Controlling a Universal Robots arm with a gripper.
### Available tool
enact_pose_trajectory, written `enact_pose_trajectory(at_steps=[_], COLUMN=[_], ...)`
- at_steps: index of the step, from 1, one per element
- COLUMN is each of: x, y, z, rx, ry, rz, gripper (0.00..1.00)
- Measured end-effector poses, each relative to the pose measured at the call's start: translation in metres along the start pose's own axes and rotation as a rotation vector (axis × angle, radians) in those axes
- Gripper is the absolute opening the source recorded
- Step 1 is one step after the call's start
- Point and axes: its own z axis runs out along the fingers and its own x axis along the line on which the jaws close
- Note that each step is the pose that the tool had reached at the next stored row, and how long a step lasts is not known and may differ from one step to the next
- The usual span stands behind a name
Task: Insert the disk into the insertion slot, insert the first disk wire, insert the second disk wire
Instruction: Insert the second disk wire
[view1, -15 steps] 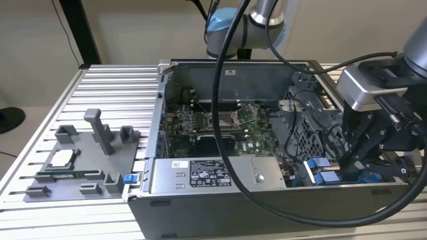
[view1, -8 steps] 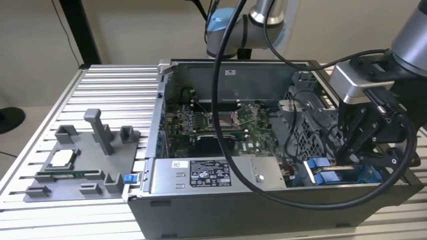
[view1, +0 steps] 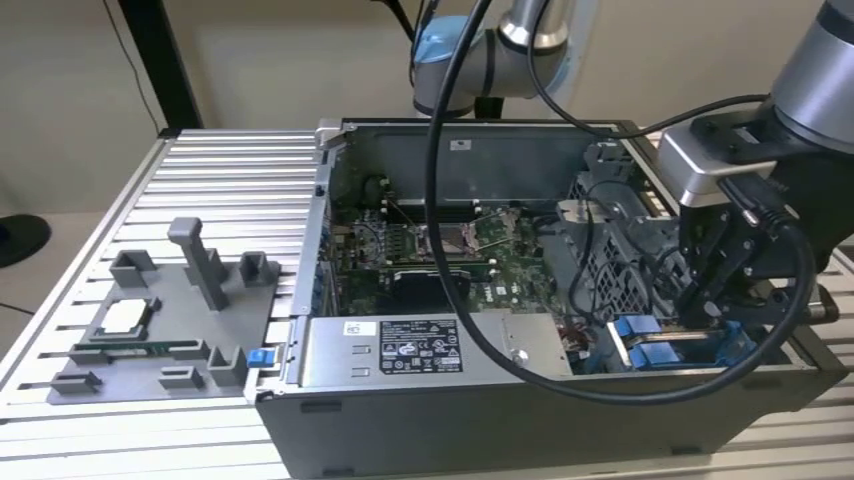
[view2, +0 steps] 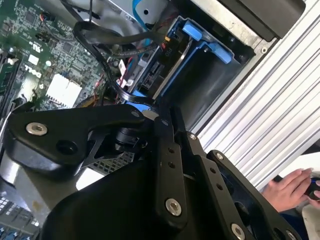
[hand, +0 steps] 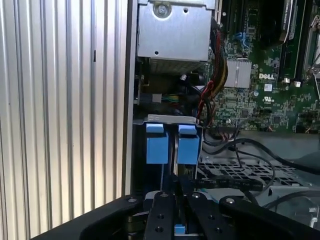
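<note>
1. Your computer case (view1: 534, 400) sits open on the ribbed aluminium table (view1: 227, 190), the largest thing in the exterior view.
2. The arm (view1: 814, 70) comes in from the exterior view's right and reaches down into the case's near corner on that side.
3. The motherboard (view1: 427, 250) covers the case floor; the grey labelled power-supply box (view1: 420, 345) lies along the near wall.
4. A grey parts tray (view1: 154, 330) rests on the table, right beside the case, on the exterior view's left.
5. The insertion slot (hand: 172, 125) is the bay with blue plastic fittings in that corner; the disk (view2: 172, 67) in its blue frame already sits inside it.
6. The gripper (hand: 175, 192) hangs just over the slot, its fingers (hand: 162, 215) pressed close together; you cannot tell whether they pinch anything.
7. Black cables (view2: 100, 45) loop across the drive cage, crowding the space beside the bay.
8. A red-and-yellow wire bundle (hand: 212, 85) runs from the power supply near the slot.
9. A person's hand (view2: 292, 187) rests beyond the table edge.
</note>
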Motion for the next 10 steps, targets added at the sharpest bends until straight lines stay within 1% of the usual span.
enact_pose_trajectory(at_steps=[5, 8, 10], x=[-0.0042, -0.0068, -0.0086], y=[0.0002, -0.0004, -0.0005], z=[0.004, 0.0051, 0.006], rx=[0.0136, 0.0259, 0.0363], ry=[0.0003, 0.0004, 0.0005], rz=[-0.001, -0.002, -0.002], gripper=[0.0, 0.0, 0.0])
